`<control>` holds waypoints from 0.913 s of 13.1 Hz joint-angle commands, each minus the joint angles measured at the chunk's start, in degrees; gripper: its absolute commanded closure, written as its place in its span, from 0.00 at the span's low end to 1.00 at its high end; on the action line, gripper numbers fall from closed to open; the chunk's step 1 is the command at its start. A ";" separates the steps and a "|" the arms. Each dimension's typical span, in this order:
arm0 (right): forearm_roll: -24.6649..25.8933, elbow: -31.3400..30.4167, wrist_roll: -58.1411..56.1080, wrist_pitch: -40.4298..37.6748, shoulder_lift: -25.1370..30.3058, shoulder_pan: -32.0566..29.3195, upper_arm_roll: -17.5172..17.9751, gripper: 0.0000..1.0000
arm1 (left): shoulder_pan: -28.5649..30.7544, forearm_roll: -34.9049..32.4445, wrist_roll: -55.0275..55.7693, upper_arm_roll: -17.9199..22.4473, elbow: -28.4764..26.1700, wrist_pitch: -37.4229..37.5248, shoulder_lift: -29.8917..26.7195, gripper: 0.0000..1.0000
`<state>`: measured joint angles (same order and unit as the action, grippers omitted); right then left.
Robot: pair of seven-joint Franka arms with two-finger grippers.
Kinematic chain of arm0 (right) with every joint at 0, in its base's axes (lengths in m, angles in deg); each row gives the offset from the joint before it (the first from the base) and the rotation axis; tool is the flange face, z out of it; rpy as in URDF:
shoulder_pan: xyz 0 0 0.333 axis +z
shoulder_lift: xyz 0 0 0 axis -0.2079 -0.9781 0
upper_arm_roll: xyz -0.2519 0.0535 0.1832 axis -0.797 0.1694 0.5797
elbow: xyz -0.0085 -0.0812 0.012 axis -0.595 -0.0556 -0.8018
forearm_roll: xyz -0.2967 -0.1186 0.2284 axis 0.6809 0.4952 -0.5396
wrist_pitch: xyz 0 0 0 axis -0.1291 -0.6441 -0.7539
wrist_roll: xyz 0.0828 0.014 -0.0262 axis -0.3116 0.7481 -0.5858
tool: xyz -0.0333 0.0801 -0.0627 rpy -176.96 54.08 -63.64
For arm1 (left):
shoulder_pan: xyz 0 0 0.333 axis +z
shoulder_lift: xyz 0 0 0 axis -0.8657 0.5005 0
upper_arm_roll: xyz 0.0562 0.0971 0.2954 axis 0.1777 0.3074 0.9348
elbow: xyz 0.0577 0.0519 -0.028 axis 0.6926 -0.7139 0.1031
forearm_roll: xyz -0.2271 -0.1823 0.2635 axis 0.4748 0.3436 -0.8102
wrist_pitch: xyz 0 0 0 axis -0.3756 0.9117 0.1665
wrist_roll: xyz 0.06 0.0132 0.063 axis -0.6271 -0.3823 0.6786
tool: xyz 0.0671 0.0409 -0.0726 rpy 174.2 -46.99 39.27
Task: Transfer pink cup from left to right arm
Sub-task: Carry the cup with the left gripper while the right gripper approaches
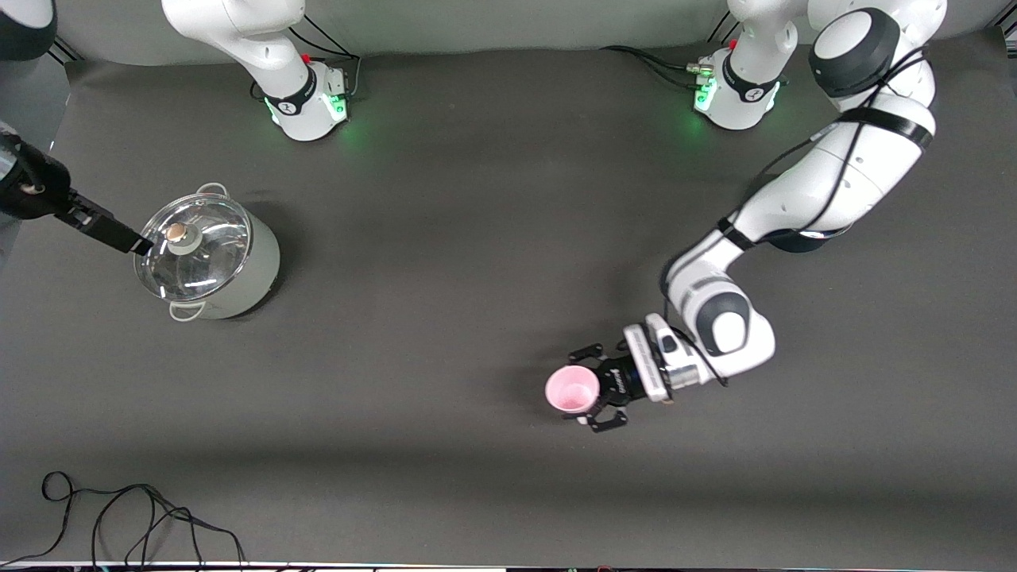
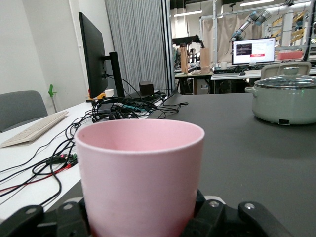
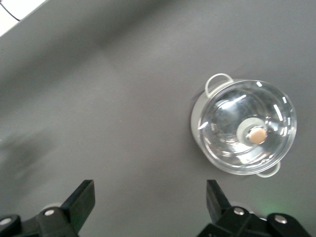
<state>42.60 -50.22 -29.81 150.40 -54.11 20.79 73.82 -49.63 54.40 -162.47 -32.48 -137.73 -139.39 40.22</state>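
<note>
The pink cup (image 1: 571,389) is held upright near the middle of the table, well above the grey mat. It fills the left wrist view (image 2: 140,177). My left gripper (image 1: 596,388) reaches in level from the side and is shut on the pink cup, one finger on each side of its lower wall. My right gripper (image 1: 131,238) hangs high in the air beside the lidded pot (image 1: 208,258), open and empty. Its fingers (image 3: 81,200) frame bare mat in the right wrist view.
The pale green pot with a glass lid (image 3: 244,127) stands toward the right arm's end of the table and also shows in the left wrist view (image 2: 286,98). A black cable (image 1: 143,516) lies at the table edge nearest the front camera.
</note>
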 commanded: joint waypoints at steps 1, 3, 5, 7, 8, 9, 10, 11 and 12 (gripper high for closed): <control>-1.31 5.85 5.00 -2.41 -3.08 4.47 -0.06 0.00 | -2.50 1.32 2.65 -6.25 0.91 -12.44 -0.81 1.00; -1.58 12.00 12.61 -4.25 -7.03 8.94 -0.05 0.00 | -7.15 1.32 6.33 -8.64 4.06 -21.07 -0.99 1.00; -2.88 17.19 20.79 -4.44 -10.55 12.55 0.03 0.00 | -14.26 1.14 11.60 -8.83 9.85 -28.63 -1.25 1.00; -5.26 18.09 25.12 -4.35 -12.05 14.40 0.03 0.00 | -21.29 0.79 15.21 -8.48 15.39 -35.32 -1.34 1.00; -6.05 18.44 27.05 -4.17 -13.02 15.11 0.03 0.00 | -23.41 0.79 16.01 -8.30 16.98 -36.74 -1.34 1.00; -6.23 19.49 28.90 -3.74 -14.25 15.38 0.12 0.00 | -25.09 0.79 16.19 -8.38 17.87 -38.15 -1.43 1.00; -6.58 20.45 29.35 -3.65 -15.30 15.99 0.12 0.00 | -26.58 0.79 16.28 -8.39 18.75 -39.47 -1.69 1.00; -6.59 21.33 29.53 -3.56 -16.18 16.08 0.12 0.00 | -27.99 0.79 17.07 -8.30 19.54 -40.70 -1.69 1.00; -6.76 21.69 29.71 -3.38 -16.54 16.08 0.12 0.00 | -29.22 0.70 17.68 -8.21 19.98 -41.49 -1.87 1.00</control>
<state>36.93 -32.64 -2.04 148.14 -68.18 36.40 74.41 -75.99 54.42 -146.19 -42.27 -120.28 -178.93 39.11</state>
